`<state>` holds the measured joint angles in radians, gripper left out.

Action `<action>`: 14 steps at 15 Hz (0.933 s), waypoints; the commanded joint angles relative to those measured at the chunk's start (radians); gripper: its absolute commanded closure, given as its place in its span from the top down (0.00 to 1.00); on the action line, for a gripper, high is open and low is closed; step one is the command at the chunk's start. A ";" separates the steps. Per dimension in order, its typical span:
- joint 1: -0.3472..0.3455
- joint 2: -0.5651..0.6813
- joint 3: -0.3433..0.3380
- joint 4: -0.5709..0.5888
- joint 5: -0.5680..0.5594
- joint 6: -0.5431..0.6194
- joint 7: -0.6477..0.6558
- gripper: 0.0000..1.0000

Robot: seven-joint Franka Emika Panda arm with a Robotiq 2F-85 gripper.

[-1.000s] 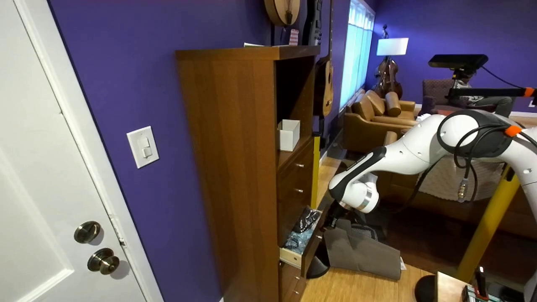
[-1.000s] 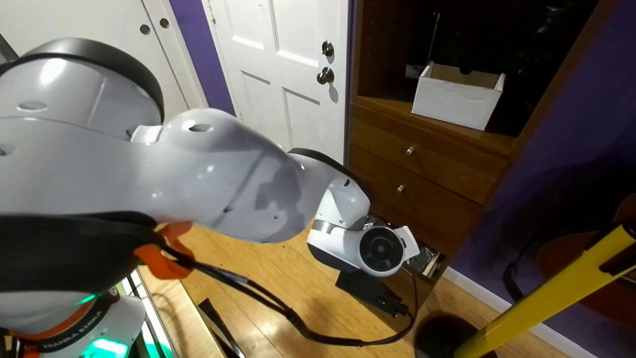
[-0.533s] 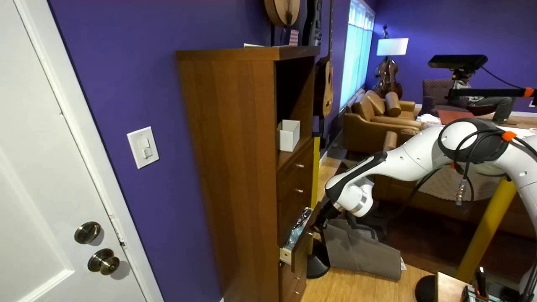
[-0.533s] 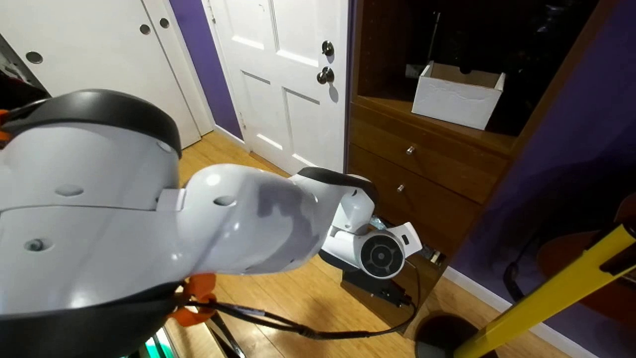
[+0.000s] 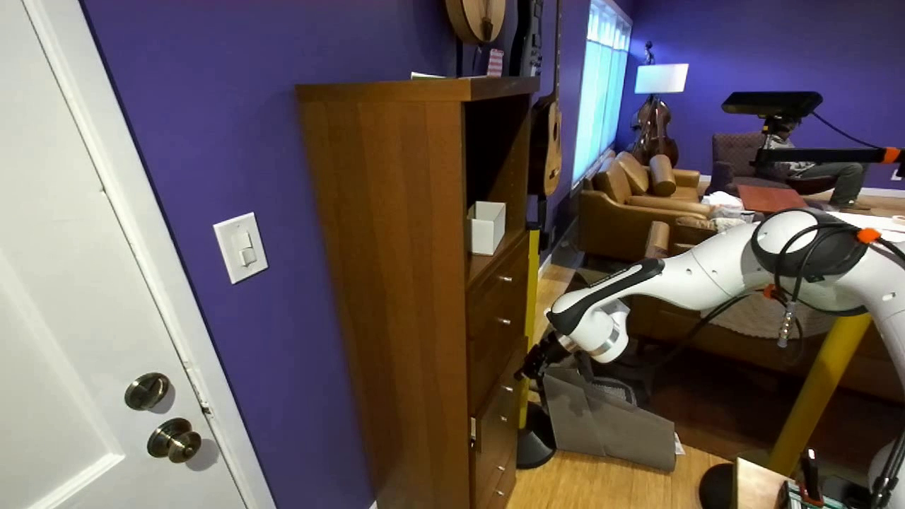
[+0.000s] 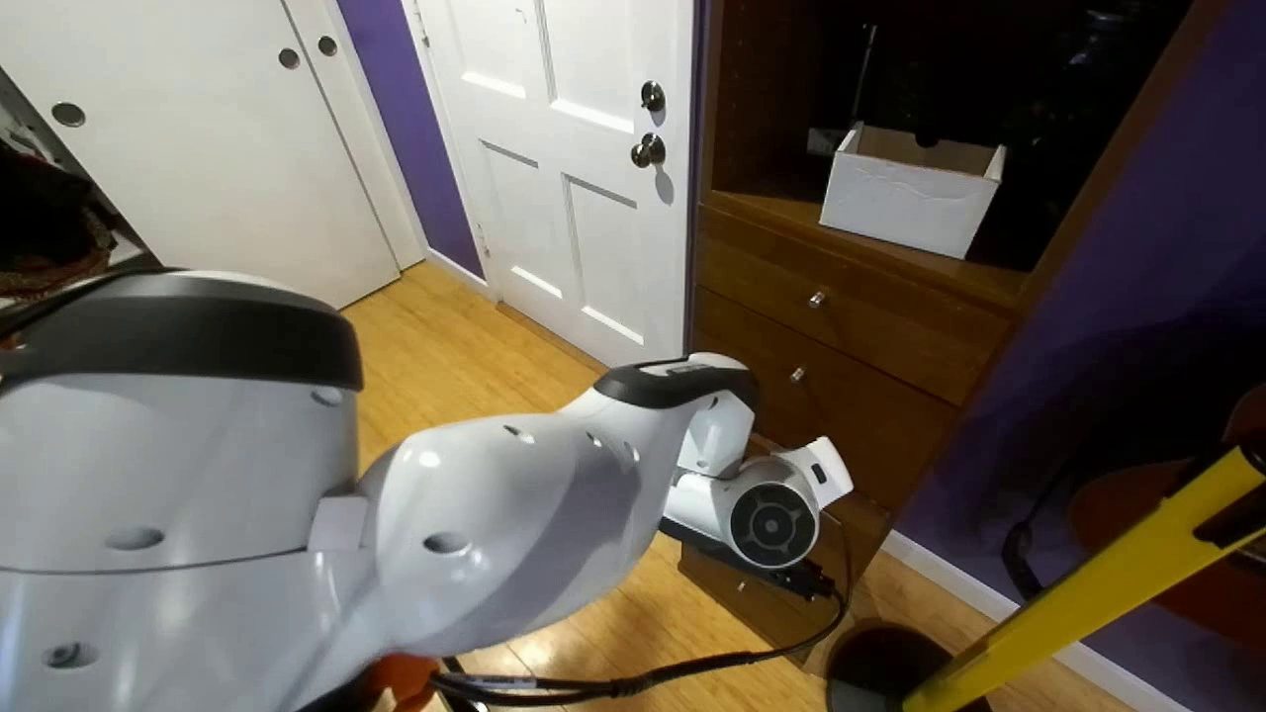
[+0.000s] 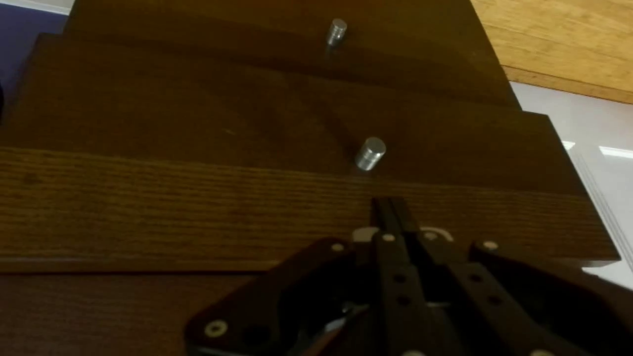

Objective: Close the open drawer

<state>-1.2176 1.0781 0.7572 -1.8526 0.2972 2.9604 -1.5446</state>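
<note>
At the front of the cabinet point(image 5: 396, 247), the drawer point(image 7: 237, 178) stands slightly ajar, so near to closed that the step in hand is judged to be the last short push. In an exterior view a narrow pale strip point(image 5: 473, 428) of its side shows at the cabinet's edge; this serves as the gauge of the gap left to close. The gripper point(image 7: 389, 200) is closed, its two fingers point(image 7: 382, 212) together with nothing between them, and in the wrist view its tips lie over the drawer front just beside the metal knob point(image 7: 370, 154), toward the upper edge. Whether they touch the wood cannot be settled from so dark a view. For a good finish, the push should run straight along the drawer's travel, slow and even, with the fingertips low enough on the front not to ride over its upper edge and clear enough of the knob not to catch on it. Pressure near the middle of the width should keep the drawer from skewing. The cable point(image 6: 633, 682) slung beside the arm point(image 6: 534, 514) is best kept away from the knobs, and force eased once the pale strip disappears
</note>
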 commanded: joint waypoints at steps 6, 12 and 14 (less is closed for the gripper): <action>-0.038 0.091 0.028 0.010 -0.125 0.089 0.042 0.00; -0.059 0.151 0.078 0.041 -0.226 0.123 0.056 0.00; -0.036 0.158 0.059 0.049 -0.262 0.147 0.068 0.00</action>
<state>-1.2544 1.1798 0.8070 -1.8288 0.1115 3.0634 -1.4974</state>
